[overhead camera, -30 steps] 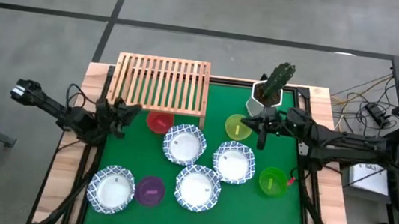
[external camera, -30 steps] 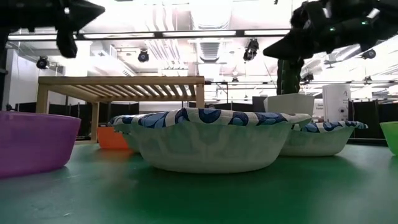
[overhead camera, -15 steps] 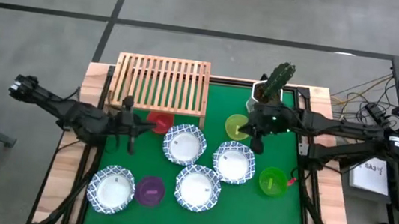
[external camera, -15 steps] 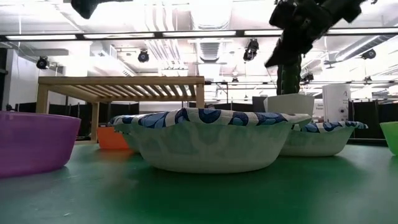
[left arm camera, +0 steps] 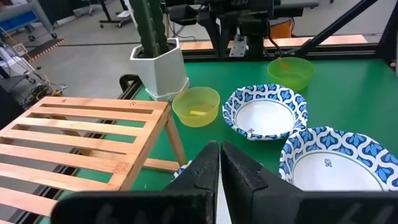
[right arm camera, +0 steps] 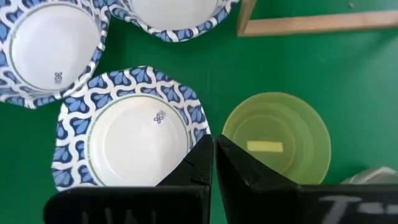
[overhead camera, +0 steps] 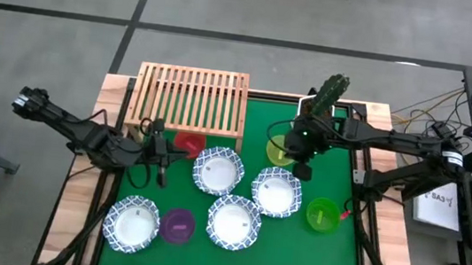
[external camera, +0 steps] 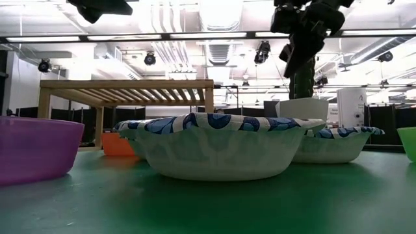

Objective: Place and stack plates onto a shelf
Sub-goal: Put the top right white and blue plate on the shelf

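Nothing sits on the shelf [overhead camera: 191, 97] at upper centre; all plates [overhead camera: 217, 170] remain below, left gripper [overhead camera: 162, 153] and right gripper [overhead camera: 302, 166] pressed together, empty.

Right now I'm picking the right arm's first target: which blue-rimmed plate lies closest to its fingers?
The blue-rimmed plate farthest right, between the yellow-green dish and green dish. The right gripper hovers by its rim; the other three lie farther left.

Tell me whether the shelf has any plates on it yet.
Empty. The high view shows the wooden shelf with bare slats; all four patterned plates, like the one nearest it, sit on the green table.
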Motion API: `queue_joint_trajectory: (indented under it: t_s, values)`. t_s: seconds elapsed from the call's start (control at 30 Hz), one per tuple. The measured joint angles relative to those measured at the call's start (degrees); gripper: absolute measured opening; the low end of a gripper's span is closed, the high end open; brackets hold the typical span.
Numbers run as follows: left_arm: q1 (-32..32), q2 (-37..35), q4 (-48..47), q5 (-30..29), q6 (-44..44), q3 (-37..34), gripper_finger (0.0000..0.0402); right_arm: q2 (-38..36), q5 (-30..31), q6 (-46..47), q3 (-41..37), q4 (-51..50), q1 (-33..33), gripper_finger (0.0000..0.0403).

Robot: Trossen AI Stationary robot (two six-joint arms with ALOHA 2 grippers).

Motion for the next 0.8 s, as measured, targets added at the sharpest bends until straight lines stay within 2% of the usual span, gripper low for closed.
queue_joint_trajectory:
  t_s: [0.23, 0.37, 0.47, 0.57, 0.7, 0.8]
  values:
    - [0.0, -1.08, -0.04, -0.05, 2.83, 0.0, 0.0, 6.24, 0.06, -1.05, 5.32, 0.51, -0.02, 0.0009]
    - [0.0, -2.12, -1.01, -0.1, 3.93, 0.0, 0.0, 10.89, 0.16, -5.02, 8.45, 3.9, -0.02, 0.0009]
    - [0.0, -2.78, -2.67, -0.11, 2.73, -0.07, 0.0, 14.73, 0.21, -7.15, 11.52, 2.47, 0.76, 0.0016]
    - [0.0, -3.02, -2.85, -1.78, 2.29, -0.15, 0.0, 18.86, 0.08, -8.01, 15.49, -1.73, 1.24, 0.0043]
    - [0.02, -3.08, -2.73, -6.53, 2.41, -0.17, 0.0, 23.92, 0.1, -6.21, 21.08, -10.15, 1.35, 0.0103]
    - [0.02, -3.08, -3.02, -7.19, 2.87, -0.17, 0.0, 26.72, -0.09, -6.28, 23.28, -14.55, 1.71, 0.0142]
